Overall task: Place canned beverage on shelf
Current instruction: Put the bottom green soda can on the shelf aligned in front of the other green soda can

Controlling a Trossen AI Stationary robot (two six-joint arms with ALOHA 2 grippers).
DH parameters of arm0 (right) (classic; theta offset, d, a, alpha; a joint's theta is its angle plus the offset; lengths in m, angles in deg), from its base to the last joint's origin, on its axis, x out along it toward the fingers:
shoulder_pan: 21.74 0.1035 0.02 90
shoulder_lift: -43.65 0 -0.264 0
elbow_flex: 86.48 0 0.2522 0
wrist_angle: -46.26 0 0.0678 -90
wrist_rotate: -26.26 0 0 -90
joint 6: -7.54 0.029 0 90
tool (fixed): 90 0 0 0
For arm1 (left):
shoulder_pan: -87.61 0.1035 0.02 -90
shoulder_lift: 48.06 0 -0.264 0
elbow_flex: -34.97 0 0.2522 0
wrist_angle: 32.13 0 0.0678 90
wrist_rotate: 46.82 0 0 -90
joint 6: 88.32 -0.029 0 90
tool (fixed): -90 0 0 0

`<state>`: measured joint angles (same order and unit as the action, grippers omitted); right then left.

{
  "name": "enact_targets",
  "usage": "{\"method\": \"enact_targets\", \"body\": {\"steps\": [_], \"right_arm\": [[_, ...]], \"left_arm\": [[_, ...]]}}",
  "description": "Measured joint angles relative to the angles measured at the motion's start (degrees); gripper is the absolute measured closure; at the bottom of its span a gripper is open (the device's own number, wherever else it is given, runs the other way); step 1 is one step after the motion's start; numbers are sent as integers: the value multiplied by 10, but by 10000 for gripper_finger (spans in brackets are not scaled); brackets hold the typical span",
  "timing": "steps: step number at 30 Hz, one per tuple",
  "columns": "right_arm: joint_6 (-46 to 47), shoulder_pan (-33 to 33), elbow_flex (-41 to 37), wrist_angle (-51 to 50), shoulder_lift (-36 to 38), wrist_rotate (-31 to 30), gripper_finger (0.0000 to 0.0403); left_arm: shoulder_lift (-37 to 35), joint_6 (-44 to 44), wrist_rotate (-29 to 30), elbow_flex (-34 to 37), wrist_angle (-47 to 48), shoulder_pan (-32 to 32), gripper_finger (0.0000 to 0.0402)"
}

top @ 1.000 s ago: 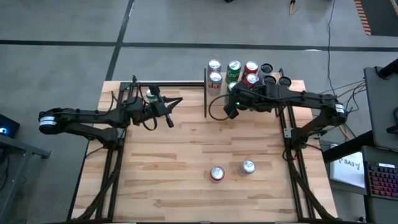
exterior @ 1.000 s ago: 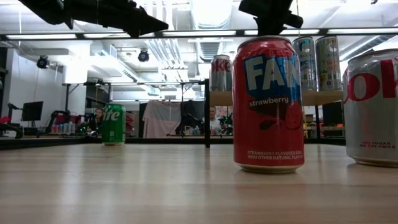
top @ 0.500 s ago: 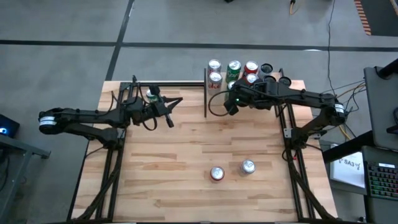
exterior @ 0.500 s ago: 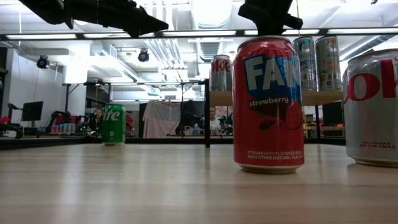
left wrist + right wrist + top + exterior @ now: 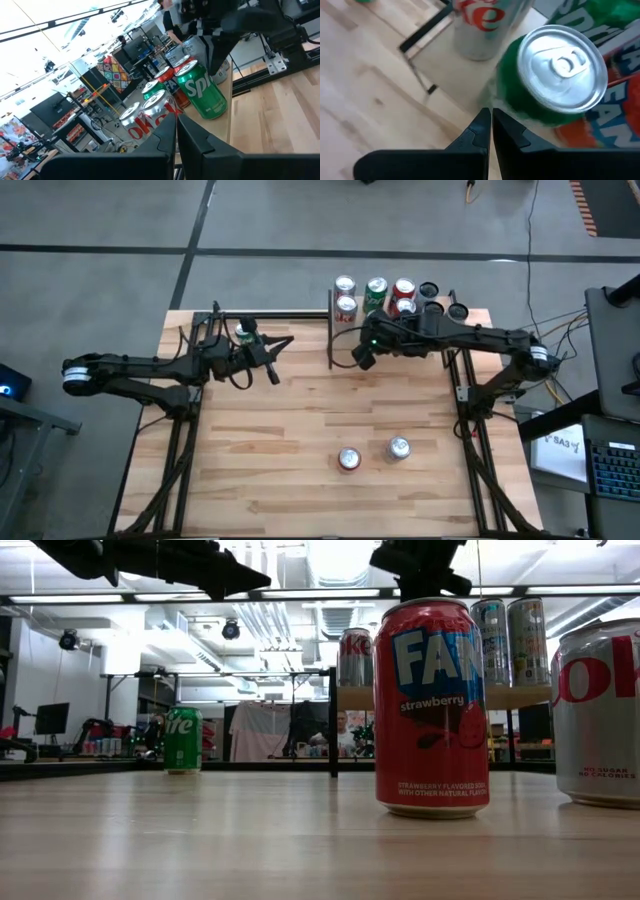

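Beside the shelf [image 5: 400, 315], right end effector [image 5: 362, 358] shut; empty

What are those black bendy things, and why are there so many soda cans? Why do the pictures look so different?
The black bendy things are two robot arms at a striped wooden table. Each ends in a pincer with two fingers.

One picture looks down from above. One looks across from table height, so the red strawberry Fanta can looks huge. Two come from little cameras on the arms' wrists.

The left pincer waits over the table, shut and empty, near a green Sprite can. The right pincer is shut and empty too, at the front edge of the small light wooden shelf, where more cans stand in a group.

The Fanta can and a silver Diet Coke can stand on the table, not yet on the shelf.
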<state>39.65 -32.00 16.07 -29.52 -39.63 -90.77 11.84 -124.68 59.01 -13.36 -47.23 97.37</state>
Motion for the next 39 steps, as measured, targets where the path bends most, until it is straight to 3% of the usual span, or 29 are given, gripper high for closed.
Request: {"method": "enact_targets", "body": {"steps": [21, 24, 29, 34, 39], "right_arm": [[-47, -23, 1, 26, -23, -59, 394], [-47, -23, 16, 21, -23, -40, 394], [6, -31, 61, -30, -22, 51, 394], [34, -44, 86, -113, -22, 44, 394], [23, -53, 85, -107, -22, 23, 394]], "left_arm": [[0, -2, 0, 0, 2, 1, 401], [0, -2, 0, 0, 1, 2, 402], [0, -2, 0, 0, 1, 3, 402], [0, -2, -3, 1, 1, 3, 402], [0, -2, -23, 1, 0, 5, 402]]}}
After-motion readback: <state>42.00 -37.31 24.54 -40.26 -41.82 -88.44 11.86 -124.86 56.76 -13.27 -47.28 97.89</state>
